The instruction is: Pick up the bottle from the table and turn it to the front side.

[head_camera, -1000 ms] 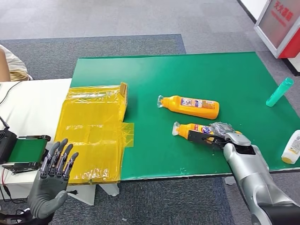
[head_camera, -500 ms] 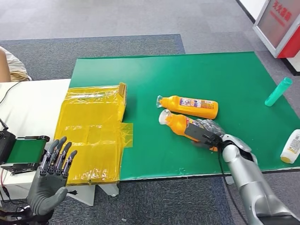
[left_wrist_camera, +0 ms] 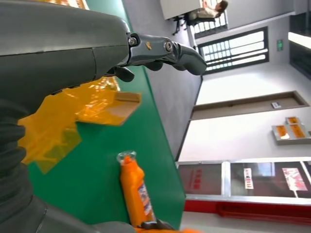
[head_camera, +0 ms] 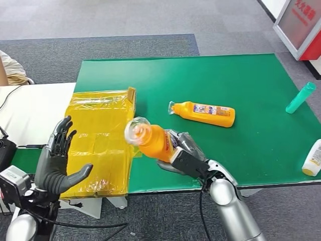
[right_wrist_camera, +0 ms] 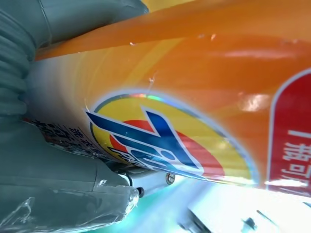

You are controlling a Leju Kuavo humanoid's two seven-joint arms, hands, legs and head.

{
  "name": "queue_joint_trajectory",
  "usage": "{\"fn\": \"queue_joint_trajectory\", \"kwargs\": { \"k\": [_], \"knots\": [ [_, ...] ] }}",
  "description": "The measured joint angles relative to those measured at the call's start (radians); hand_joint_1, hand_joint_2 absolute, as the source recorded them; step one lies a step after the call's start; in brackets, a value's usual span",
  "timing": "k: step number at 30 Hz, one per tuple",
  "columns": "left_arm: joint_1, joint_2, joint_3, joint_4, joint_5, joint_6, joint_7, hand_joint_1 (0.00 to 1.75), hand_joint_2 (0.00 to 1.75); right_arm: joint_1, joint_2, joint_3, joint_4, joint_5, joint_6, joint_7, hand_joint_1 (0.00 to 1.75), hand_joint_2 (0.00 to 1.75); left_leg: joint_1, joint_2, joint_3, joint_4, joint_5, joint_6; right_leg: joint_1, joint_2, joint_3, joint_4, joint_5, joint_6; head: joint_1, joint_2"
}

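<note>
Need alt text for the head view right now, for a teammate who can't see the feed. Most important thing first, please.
The right hand holds an orange bottle lifted off the green table, its clear cap pointing toward the open, raised left hand. A second orange bottle lies on the table behind it, with a yellow plastic-wrapped box to the left.

The room is bright and evenly lit, seemingly from overhead. Objects on the green mat (head_camera: 246, 145) throw only soft, short shadows. The yellow plastic sheet (head_camera: 98, 145) carries patchy glare. The orange bottle (head_camera: 151, 140) in the right hand (head_camera: 189, 158) smears at its clear cap. Up close its label (right_wrist_camera: 157, 141) is sharp, with glints and washed-out white beyond. Far windows (left_wrist_camera: 234, 46) glow softly.
</note>
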Motion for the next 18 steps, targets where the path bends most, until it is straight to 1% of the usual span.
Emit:
{"fn": "queue_joint_trajectory", "kwargs": {
  "k": [4,10,15,18],
  "knots": [
    [-0.054,-0.008,-0.007,-0.011,0.007,-0.002,0.026,0.00,1.75,0.001,0.014,0.031,-0.102,0.007,-0.005,0.020,1.75,1.75,0.000,0.000,0.000,0.000,0.000,0.000,0.000,0.000,0.000,0.000,0.000,0.000,0.000,0.000],
    [-0.083,-0.010,-0.014,-0.013,0.019,0.008,0.037,0.00,1.75,0.003,0.017,0.050,-0.151,0.027,-0.030,0.006,1.75,1.75,0.000,0.000,0.000,0.000,0.000,0.000,0.000,0.000,0.000,0.000,0.000,0.000,0.000,0.000],
    [-0.140,-0.026,-0.020,0.012,0.125,0.001,0.108,0.00,1.75,0.003,0.026,0.067,-0.143,0.087,-0.102,-0.029,1.75,1.75,0.000,0.000,0.000,0.000,0.000,0.000,0.000,0.000,-0.001,0.000,0.000,0.000,0.000,0.000],
    [-0.166,-0.027,-0.059,0.037,0.145,-0.025,0.134,0.00,1.75,0.001,0.028,0.080,-0.131,0.170,-0.169,-0.041,1.75,1.75,0.000,0.000,0.000,0.000,0.000,0.000,0.000,0.000,0.000,0.000,0.000,0.000,0.000,0.000]
  ]
}}
